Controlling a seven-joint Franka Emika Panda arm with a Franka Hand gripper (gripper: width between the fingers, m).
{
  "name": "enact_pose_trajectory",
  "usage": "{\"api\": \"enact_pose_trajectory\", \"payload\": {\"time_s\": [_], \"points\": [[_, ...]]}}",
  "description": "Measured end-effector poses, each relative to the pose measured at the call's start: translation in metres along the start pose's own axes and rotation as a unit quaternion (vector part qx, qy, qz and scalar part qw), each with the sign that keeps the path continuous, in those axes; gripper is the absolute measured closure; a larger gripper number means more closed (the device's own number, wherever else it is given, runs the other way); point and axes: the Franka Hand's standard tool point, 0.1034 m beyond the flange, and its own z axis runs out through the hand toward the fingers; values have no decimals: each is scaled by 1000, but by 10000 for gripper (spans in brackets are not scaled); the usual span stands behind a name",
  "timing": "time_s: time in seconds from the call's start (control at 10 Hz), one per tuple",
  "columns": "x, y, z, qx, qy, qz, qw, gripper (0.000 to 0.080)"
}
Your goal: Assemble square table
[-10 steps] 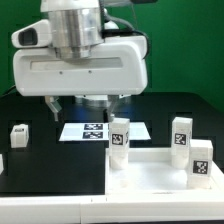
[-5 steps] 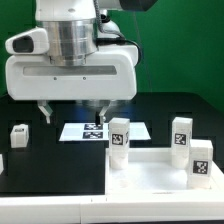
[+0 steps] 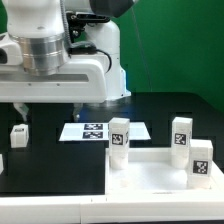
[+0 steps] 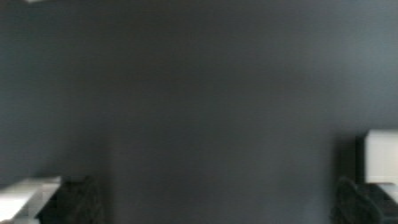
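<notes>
Exterior view shows a black table (image 3: 50, 165) before a green wall (image 3: 170, 45), the hand (image 3: 50, 108) released above it.

Square table panel (image 3: 150, 180): white, raised rim, lies flat at the near right of the exterior view. Three white block legs stand upright, each showing a black-and-white tag: one (image 3: 119, 138) at the panel's far-left corner, one (image 3: 181, 134) at its far-right edge, one (image 3: 201, 161) nearer on the right side. Whether they sit in sockets or just against the rim, can't tell. Fourth leg (image 3: 19, 134) lies alone on its side on the black surface, far left, well apart from the panel.
</notes>
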Motion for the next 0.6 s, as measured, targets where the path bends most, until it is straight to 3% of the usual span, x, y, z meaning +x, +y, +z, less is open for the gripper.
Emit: {"api": "enact_pose_trajectory", "payload": {"time_s": [0.3,0.4,0.5,0.6], "points": [[-2,6,8,5,-90,-17,996,151],[-13,22,20,-7,-127,-33,991,151],[-23,39,29,-43,-171,-41,983,151],[-24,43,37,-66,-182,-45,980,151]]}}
